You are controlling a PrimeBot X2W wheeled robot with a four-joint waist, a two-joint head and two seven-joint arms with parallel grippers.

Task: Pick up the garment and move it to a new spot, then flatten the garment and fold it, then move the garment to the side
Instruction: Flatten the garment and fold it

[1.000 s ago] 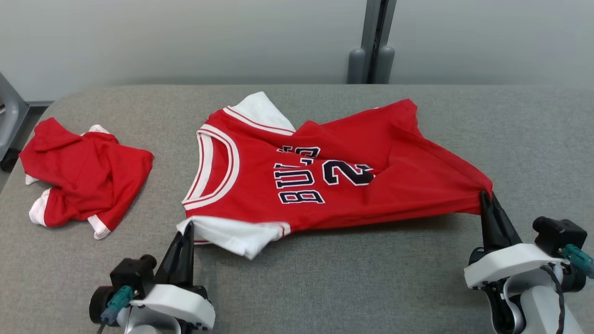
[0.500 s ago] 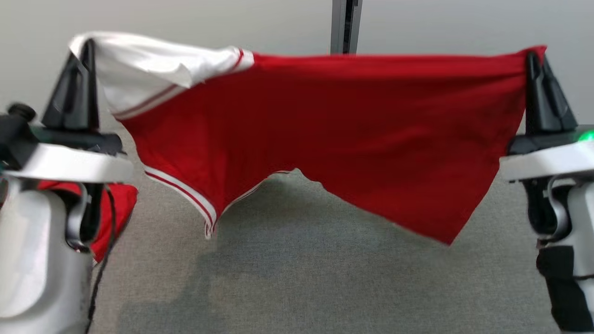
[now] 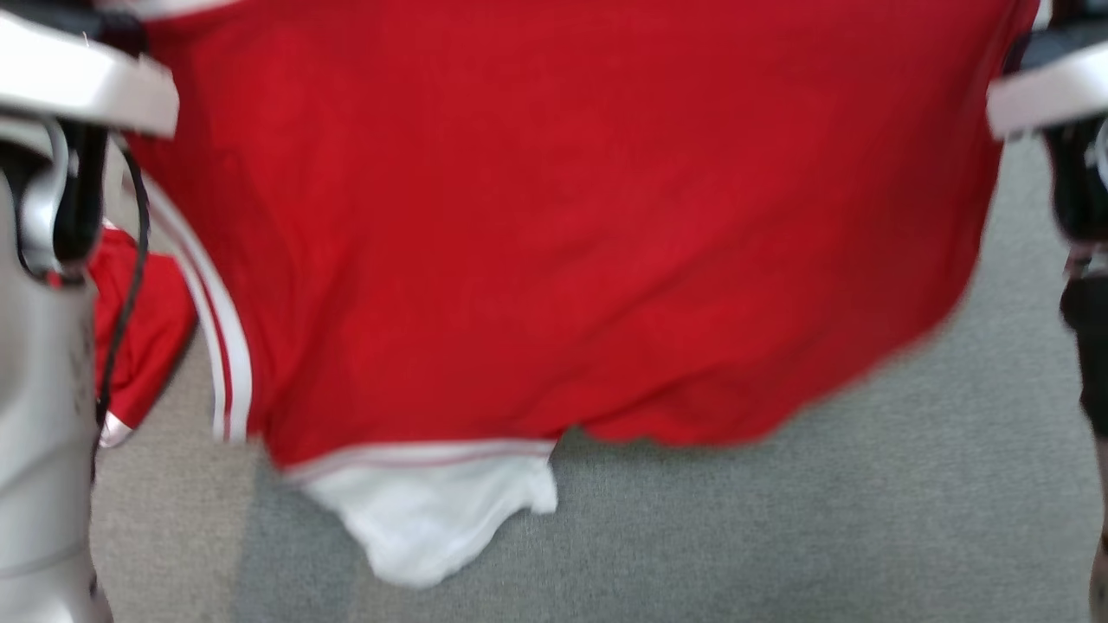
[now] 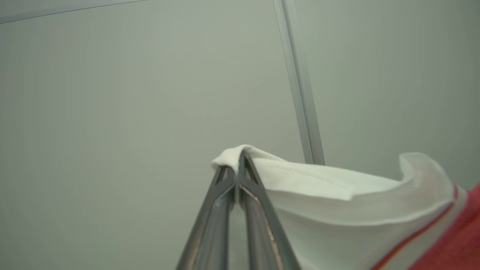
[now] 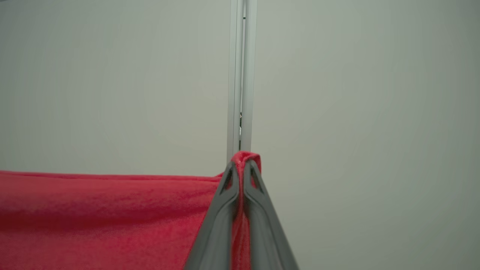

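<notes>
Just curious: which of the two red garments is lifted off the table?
The red jersey, hanging between left gripper and right gripper; the smaller red garment lies on the table.

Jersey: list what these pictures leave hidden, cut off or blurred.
Head view: the jersey is cut off at the top by the frame edge; its lower hem is motion-blurred; its far face is turned away.
Head view: the second red garment is mostly hidden behind the left arm.
Wrist views: the frame edges cut off all but the pinched corners.

Looking like a robot lab here, showing bare pale wall panels, a metal post, a grey cloth-covered worktable.
</notes>
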